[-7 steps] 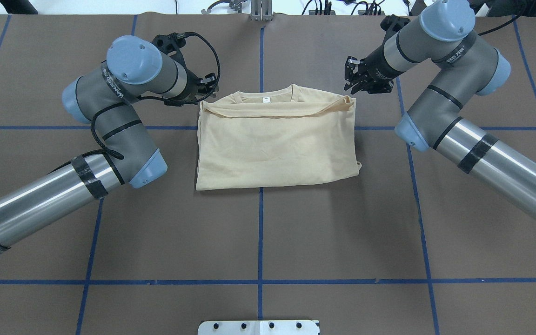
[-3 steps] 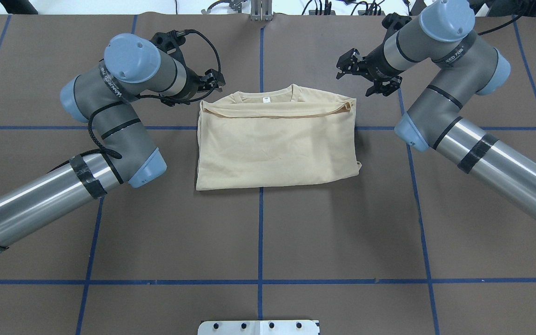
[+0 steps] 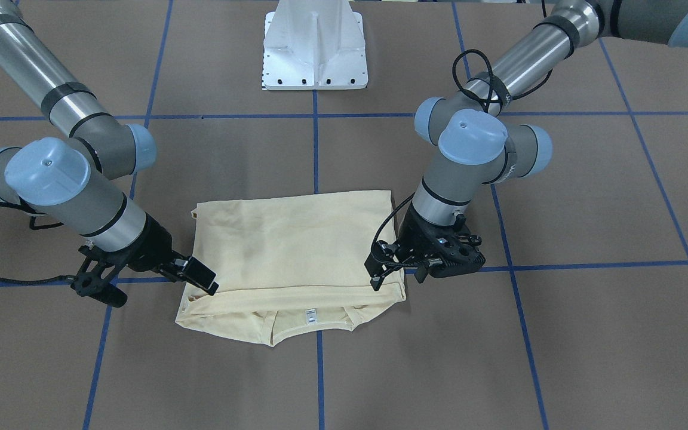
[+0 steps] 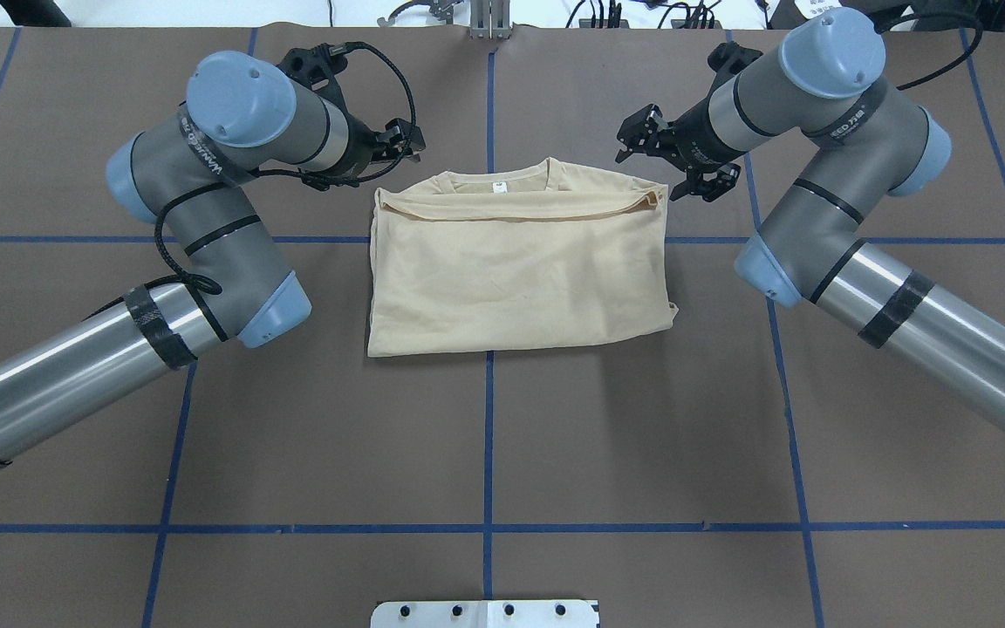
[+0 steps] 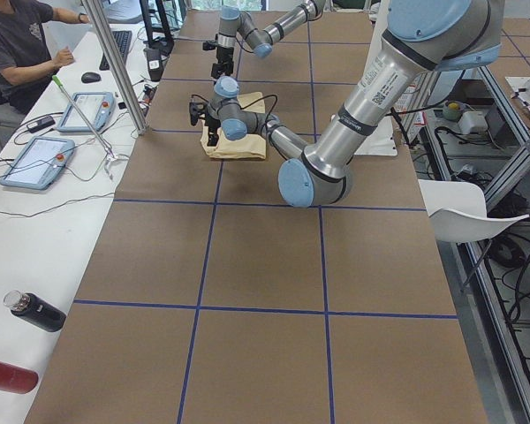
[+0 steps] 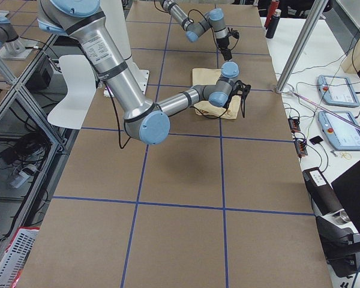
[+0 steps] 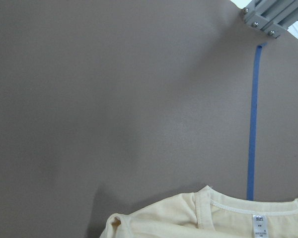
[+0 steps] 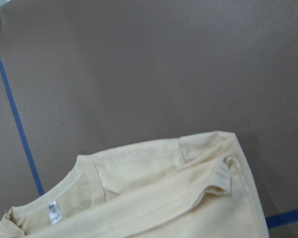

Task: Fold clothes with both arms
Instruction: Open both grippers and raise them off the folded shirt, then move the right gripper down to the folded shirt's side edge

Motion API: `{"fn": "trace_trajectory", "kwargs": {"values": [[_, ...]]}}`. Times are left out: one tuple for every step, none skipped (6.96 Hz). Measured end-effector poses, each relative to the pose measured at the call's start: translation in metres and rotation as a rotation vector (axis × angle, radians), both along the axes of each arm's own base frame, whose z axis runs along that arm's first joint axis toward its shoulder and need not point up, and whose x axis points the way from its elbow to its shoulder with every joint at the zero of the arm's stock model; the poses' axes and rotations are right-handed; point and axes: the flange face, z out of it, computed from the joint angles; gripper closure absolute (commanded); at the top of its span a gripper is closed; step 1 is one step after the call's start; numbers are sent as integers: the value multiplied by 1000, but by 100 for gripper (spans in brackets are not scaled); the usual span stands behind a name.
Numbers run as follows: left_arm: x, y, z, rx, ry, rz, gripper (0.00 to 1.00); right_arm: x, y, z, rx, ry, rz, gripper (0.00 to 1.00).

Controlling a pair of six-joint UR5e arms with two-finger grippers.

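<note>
The cream-yellow T-shirt lies folded into a rectangle at the table's middle, with its collar and white neck label at the far edge. The print is hidden. My left gripper hovers just off the shirt's far left corner, open and empty; it also shows in the front-facing view. My right gripper hovers at the far right corner, jaws spread and empty, and shows in the front-facing view. Both wrist views show only the collar end of the shirt, no fingers.
The brown table cover carries a grid of blue tape lines. The white pedestal base stands at the robot's side. A metal bracket sits at the far edge. An operator, tablets and bottles are beside the table.
The right gripper has turned, spread its fingers and shifted slightly left along the far right corner. The left arm has drawn slightly up and away. The shirt has not moved.
</note>
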Motion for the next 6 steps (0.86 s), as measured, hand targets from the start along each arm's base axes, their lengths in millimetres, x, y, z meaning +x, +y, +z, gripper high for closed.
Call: {"fn": "trace_trajectory", "kwargs": {"values": [[-6, 3, -1, 6, 6, -2, 0, 5, 23, 6, -18, -13, -3, 1], [-11, 7, -1, 10, 12, -3, 0, 7, 42, 19, -36, -9, -11, 1], [-13, 9, 0, 12, 15, -4, 0, 5, 56, 34, -53, 2, -24, 1], [-15, 11, 1, 12, 16, -3, 0, 0, 67, 45, -66, 13, -39, 1], [-16, 13, 3, 12, 16, -2, 0, -7, 78, 52, -77, 19, -54, 1], [-17, 14, 4, 12, 15, -2, 0, -14, 91, 53, -87, 17, -69, 1]]}}
